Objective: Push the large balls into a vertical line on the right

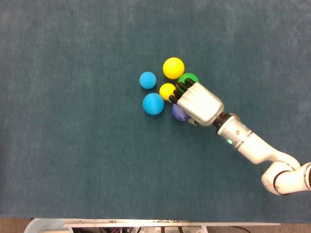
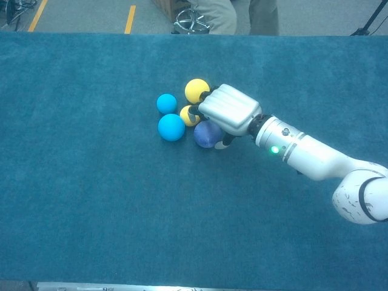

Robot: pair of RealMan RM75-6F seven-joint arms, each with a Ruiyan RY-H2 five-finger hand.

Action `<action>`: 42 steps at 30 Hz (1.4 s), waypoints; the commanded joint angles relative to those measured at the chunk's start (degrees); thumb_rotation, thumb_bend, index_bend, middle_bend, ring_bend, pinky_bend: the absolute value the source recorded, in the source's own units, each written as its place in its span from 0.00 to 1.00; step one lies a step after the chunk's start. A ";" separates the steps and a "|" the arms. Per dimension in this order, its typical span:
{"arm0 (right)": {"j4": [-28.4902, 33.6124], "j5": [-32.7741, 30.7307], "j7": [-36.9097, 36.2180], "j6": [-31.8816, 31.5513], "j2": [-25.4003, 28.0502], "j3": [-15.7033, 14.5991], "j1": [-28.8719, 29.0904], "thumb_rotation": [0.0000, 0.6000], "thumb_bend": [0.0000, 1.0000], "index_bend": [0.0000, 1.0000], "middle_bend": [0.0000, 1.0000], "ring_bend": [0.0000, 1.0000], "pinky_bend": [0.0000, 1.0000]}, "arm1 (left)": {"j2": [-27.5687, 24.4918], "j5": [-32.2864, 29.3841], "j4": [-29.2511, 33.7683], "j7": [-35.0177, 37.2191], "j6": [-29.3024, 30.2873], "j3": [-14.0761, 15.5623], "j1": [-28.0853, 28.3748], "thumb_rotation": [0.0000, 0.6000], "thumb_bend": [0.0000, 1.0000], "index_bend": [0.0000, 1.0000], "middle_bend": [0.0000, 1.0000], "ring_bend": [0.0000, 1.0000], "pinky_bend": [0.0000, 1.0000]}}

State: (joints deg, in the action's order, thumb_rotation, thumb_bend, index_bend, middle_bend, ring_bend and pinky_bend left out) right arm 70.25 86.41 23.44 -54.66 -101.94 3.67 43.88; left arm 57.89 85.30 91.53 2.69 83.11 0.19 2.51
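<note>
my right hand (image 1: 198, 103) is hovering palm-down over the cluster, fingers (image 1: 179, 92) lying side by side, curled down, closing on the purple ball. purple ball (image 2: 207, 134) is sitting under them, small yellow ball (image 1: 166, 91) touching the tips, green ball (image 1: 188, 79) beside, large yellow ball (image 1: 173, 68) beyond

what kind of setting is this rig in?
Probably a lab or workshop floor: a table covered in teal carpet, yellow floor tape beyond it, and a seated person's legs by a chair base.
</note>
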 commanded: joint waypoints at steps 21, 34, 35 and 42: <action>6.25 0.71 -2.77 -6.81 14.66 -2.55 -6.23 1.00 0.00 0.53 0.55 0.33 0.32 | -0.18 0.87 0.75 -0.38 -0.74 0.28 0.59 1.00 0.40 0.32 0.19 0.24 0.31; 0.34 -2.85 -2.43 -3.66 14.23 -2.16 -7.22 1.00 0.00 0.53 0.53 0.33 0.32 | -0.16 0.74 1.75 -1.50 -1.50 0.41 1.07 1.00 0.40 0.32 0.19 0.24 0.31; 0.03 -3.00 -2.35 -3.42 14.01 -2.10 -7.18 1.00 0.00 0.53 0.53 0.33 0.32 | -0.16 0.75 1.79 -1.58 -1.52 0.44 1.07 1.00 0.40 0.32 0.19 0.24 0.31; -0.49 -4.02 -1.03 -1.86 12.97 -1.58 -6.70 1.00 0.00 0.49 0.49 0.31 0.32 | -0.18 0.69 2.13 -1.98 -1.52 0.45 1.13 1.00 0.40 0.32 0.19 0.24 0.31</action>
State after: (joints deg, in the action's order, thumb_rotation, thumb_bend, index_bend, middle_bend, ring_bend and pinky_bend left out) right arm 69.68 82.58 22.14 -56.74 -88.90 2.00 37.10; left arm 57.71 85.99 93.65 0.72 81.61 0.63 3.64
